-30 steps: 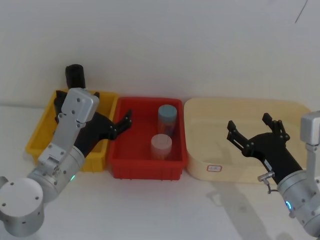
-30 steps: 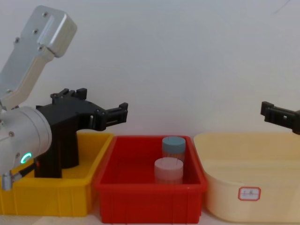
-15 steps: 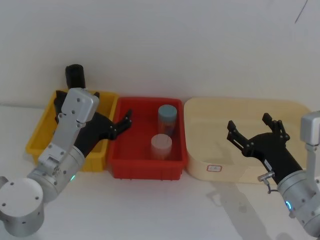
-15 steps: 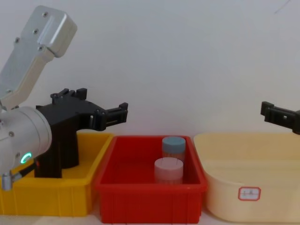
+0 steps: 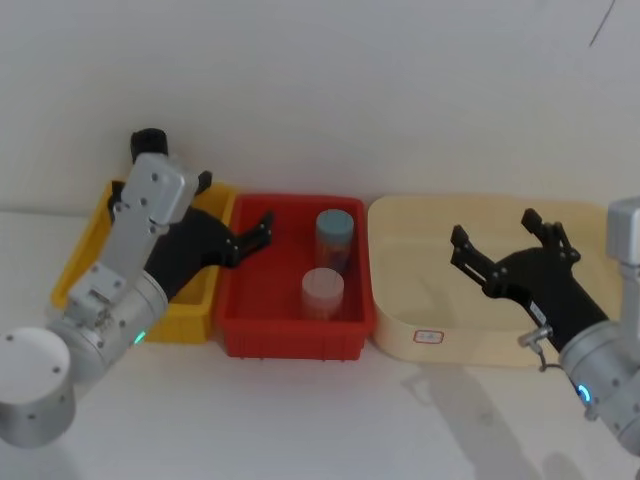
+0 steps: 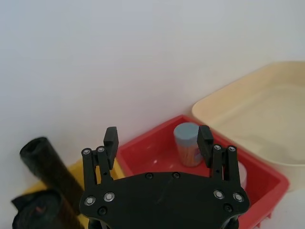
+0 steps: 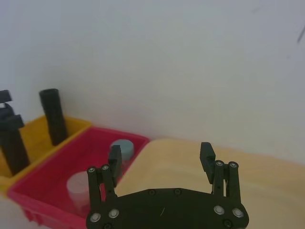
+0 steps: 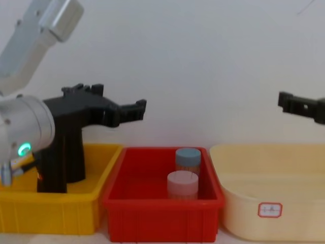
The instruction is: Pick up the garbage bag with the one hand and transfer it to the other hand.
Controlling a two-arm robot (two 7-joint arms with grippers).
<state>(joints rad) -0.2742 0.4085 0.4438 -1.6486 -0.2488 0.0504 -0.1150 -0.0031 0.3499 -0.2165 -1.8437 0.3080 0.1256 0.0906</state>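
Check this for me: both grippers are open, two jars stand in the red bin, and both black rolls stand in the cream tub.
Not quite. The chest view shows the garbage bag and the other black roll standing in the yellow bin. The left gripper and right gripper are open, and two jars stand in the red bin.

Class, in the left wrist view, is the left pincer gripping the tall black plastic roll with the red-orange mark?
No, the left pincer is open, and the red-marked black plastic roll stands apart from it.

The garbage bag (image 6: 40, 211) is cut off, partly behind the left end effector (image 6: 157, 138).
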